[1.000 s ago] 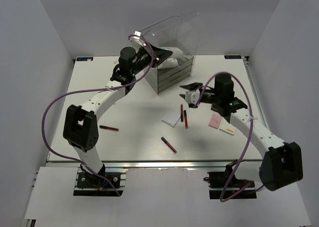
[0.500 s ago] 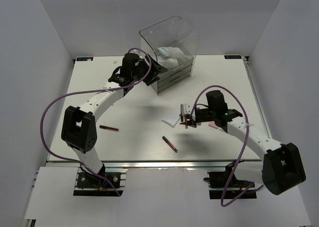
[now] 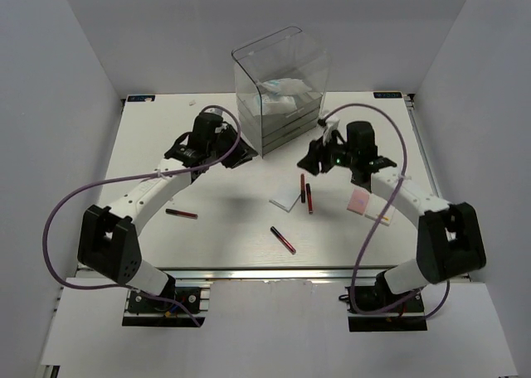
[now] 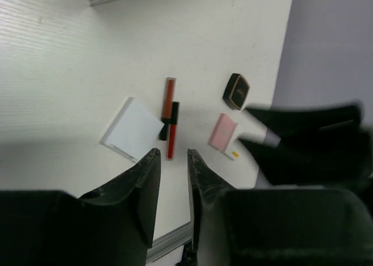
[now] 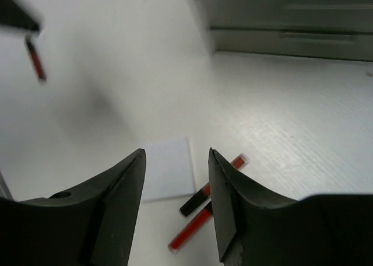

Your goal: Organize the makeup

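The makeup lies on the white table. Two red/black sticks (image 3: 305, 193) lie beside a white pad (image 3: 286, 200), with a pink palette (image 3: 358, 201) to the right of them. Single sticks lie at the front (image 3: 281, 240) and at the left (image 3: 181, 215). My left gripper (image 3: 239, 156) hovers left of the clear drawer box (image 3: 278, 88), its jaws a narrow gap apart and empty (image 4: 173, 156). My right gripper (image 3: 309, 162) is half open and empty above the pad (image 5: 169, 168) and the two sticks (image 5: 207, 205). A black compact (image 4: 236, 91) shows in the left wrist view.
The drawer box stands at the back middle with white packets (image 3: 280, 94) inside it. A small white and yellow packet (image 3: 380, 218) lies next to the pink palette. My blurred right arm (image 4: 309, 137) fills the right of the left wrist view.
The box's clear top went from tilted open to down. My left gripper came away from it toward the table. My right gripper dipped over the two sticks, still empty.
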Robot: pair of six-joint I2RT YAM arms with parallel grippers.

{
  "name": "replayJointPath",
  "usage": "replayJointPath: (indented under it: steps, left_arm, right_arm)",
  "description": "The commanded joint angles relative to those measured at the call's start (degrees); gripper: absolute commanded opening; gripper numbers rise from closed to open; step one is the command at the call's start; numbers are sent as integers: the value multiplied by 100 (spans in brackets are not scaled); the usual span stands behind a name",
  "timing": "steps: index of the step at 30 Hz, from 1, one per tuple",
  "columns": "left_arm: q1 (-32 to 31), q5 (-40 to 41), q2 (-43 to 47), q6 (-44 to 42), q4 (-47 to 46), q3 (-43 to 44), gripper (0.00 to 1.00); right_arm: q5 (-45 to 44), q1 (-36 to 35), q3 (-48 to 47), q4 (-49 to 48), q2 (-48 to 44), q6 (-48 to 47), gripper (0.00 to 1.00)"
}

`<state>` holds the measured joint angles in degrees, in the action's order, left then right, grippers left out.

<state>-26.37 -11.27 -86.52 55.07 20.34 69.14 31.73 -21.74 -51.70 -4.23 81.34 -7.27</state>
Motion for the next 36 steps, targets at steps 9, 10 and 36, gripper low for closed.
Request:
replayJointPath:
  steps: [9,10,36]
  left_arm:
    - [53,230,1172,478,-2384,-1693,48]
    - [53,265,1251,505,-2472,-1746,59]
    - [97,406,1164,478,-2570,-1790,67]
  right_arm:
    - [632,873,-1500,-2406,2174,4742,57]
    - [633,873,-1605,-2572,2463,4917,57]
    - [598,882,-2801,-3787,4460,5930,48]
